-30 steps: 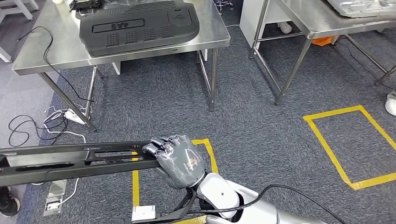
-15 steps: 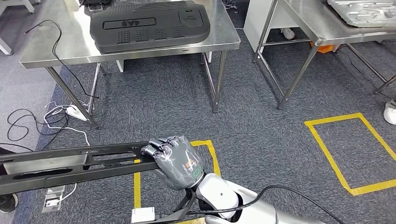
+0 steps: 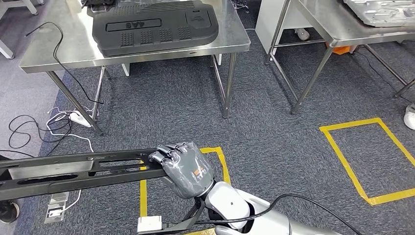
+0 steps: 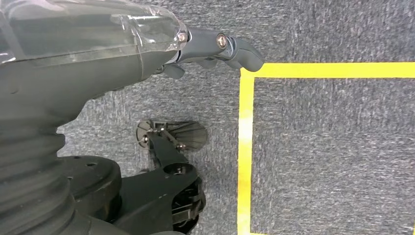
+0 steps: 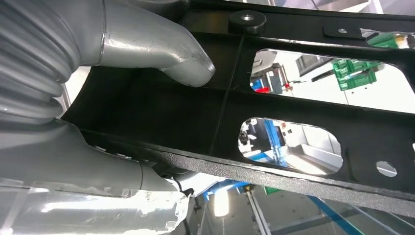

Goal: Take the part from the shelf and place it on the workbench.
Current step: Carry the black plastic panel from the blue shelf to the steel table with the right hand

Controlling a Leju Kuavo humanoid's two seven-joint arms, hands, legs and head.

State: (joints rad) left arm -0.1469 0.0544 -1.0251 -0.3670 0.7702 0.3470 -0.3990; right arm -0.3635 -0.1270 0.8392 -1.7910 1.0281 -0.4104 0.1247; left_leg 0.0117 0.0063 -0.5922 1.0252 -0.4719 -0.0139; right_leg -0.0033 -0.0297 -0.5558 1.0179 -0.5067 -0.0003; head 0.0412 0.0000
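From my head view, my right hand point(image 3: 186, 169) grips one end of the part point(image 3: 73, 172), a long black slotted bar that reaches out level toward my left, past the picture's edge. I carry it over the grey carpet, above a yellow tape rectangle point(image 3: 221, 161) on the floor. Ahead of me stands a steel tabletop point(image 3: 63, 51) bearing a large black moulded panel point(image 3: 154, 25) and a black cable. A second steel tabletop point(image 3: 325, 19) stands to the right, with a silver pressed sheet on it. Another yellow tape rectangle point(image 3: 362, 156) marks the floor to the right, and loose cables and a white power strip point(image 3: 78, 120) lie on the floor near the first table's legs.

In my left wrist view, my left hand point(image 4: 215, 46) hangs above the carpet with nothing in it; its grey fingers are stretched out open. Yellow tape lines point(image 4: 244, 147) run across the carpet beneath it.

In my right wrist view, my right hand point(image 5: 122, 73) clamps the black part point(image 5: 293, 107), with my thumb point(image 5: 181, 58) pressed on its flat face near a round boss. Oval cut-outs in the part show bright surroundings behind it, with green crates and blue frames.
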